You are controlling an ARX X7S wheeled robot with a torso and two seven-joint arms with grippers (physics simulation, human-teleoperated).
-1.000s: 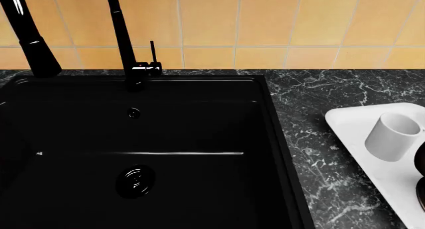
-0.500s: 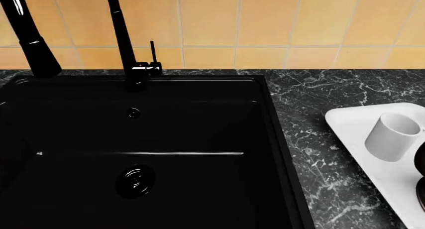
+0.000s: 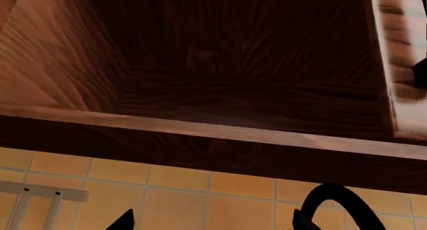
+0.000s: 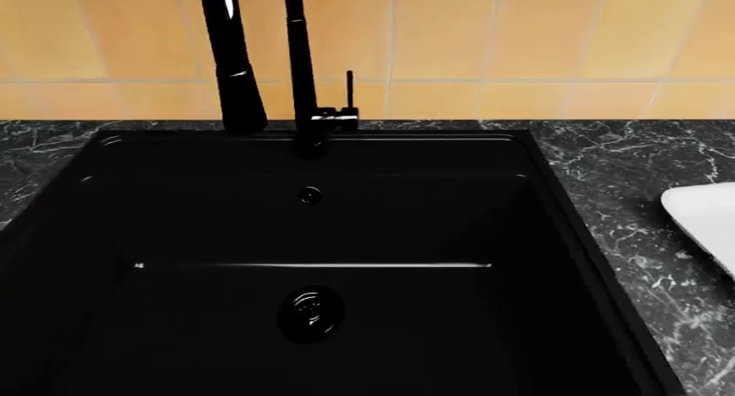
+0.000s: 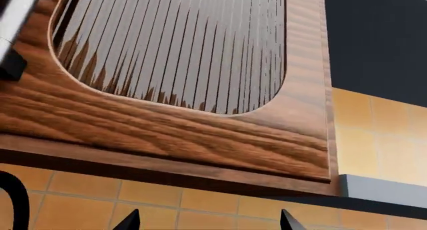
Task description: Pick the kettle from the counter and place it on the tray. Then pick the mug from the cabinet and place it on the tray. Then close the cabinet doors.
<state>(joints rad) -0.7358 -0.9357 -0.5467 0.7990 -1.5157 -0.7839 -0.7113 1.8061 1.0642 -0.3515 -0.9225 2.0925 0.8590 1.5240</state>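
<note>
While the head view is swinging left compared with a moment ago, the sink [image 4: 322, 267] is now sitting centred and the faucet [image 4: 301, 69] has shifted toward the middle. At far right only a corner of the tray [image 4: 707, 228] is showing on the counter [image 4: 643, 189]; the mug and the dark shape beside it, both on the tray a second ago, are dropping out of frame.

Left wrist view is looking up into the open cabinet [image 3: 247, 65], interior bare from what's showing. Right wrist view is facing a ribbed-glass cabinet door [image 5: 180, 50], apparently shut.

Left and right gripper: only fingertip points showing, can't tell the spread; nothing seems to be held.

Judgement: both placements look done, door closing is what's left.
</note>
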